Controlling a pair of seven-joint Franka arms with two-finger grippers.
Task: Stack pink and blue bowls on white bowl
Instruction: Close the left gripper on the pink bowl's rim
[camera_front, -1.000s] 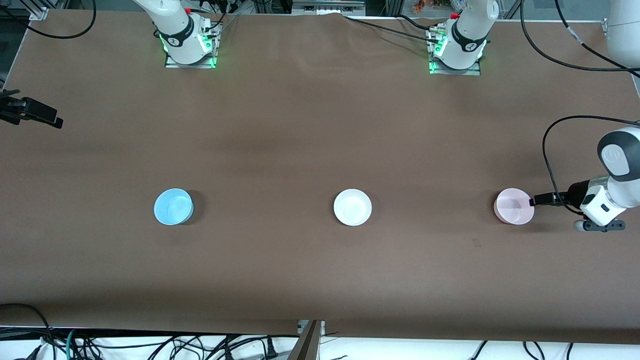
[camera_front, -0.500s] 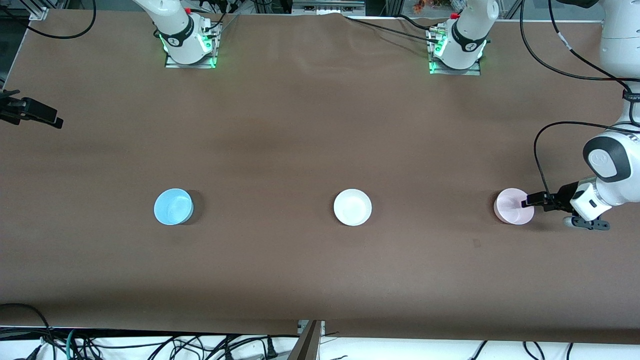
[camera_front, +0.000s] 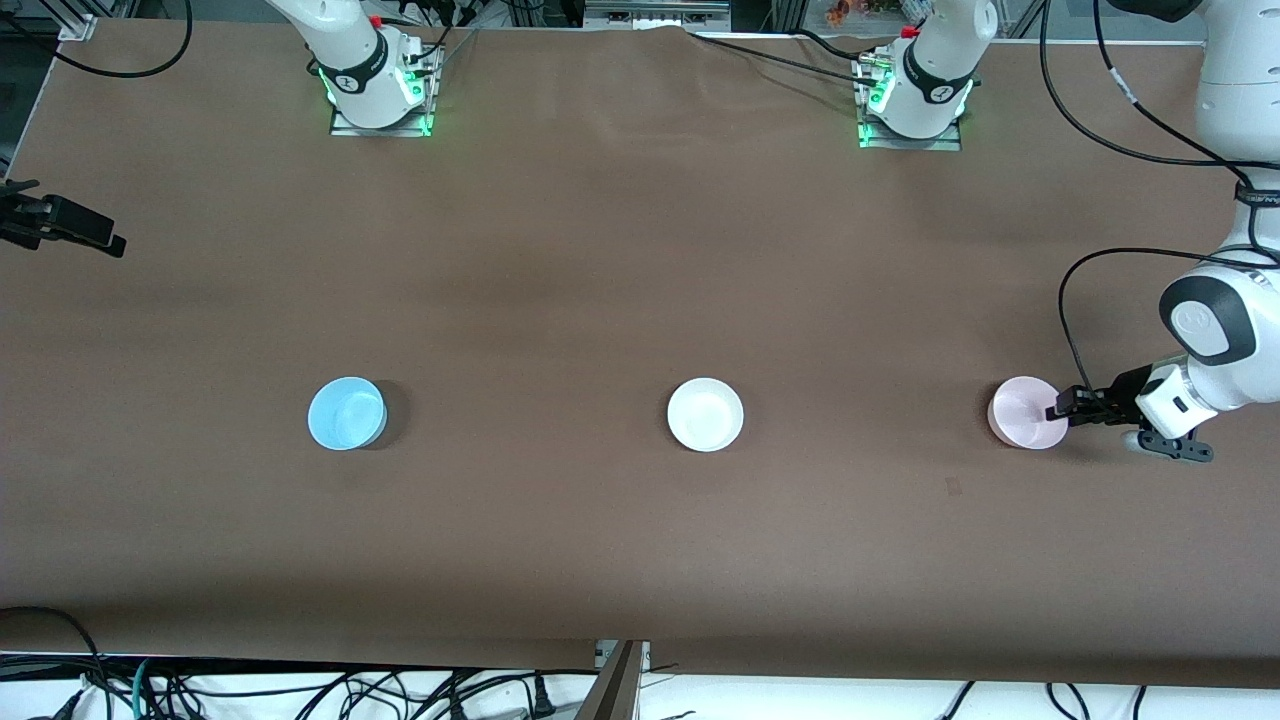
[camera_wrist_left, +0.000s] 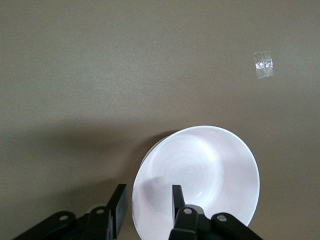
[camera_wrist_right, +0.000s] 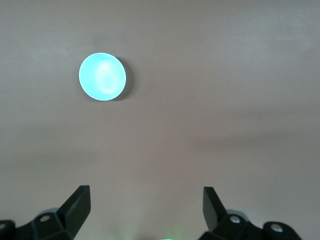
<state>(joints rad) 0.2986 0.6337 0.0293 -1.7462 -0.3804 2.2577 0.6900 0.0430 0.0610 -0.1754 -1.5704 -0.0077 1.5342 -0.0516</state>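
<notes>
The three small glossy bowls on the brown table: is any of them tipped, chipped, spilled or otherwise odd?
Nothing stands out. The light blue bowl, the white bowl and the pale pink bowl all sit upright in one row, apart and empty. The left gripper straddles the pink bowl's rim, one finger inside. The right gripper waits, open.

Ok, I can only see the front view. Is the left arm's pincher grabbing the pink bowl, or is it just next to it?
Observer: The left wrist view shows the left gripper straddling the pink bowl at its rim, one finger inside and one outside.
Operator: Is it squeezing?
Observer: Not that I can see. The fingers stand apart, and the inner one looks clear of the wall.
Operator: Where's the other pincher?
Observer: The right gripper waits open, high over the table, with the blue bowl in its camera.
</notes>
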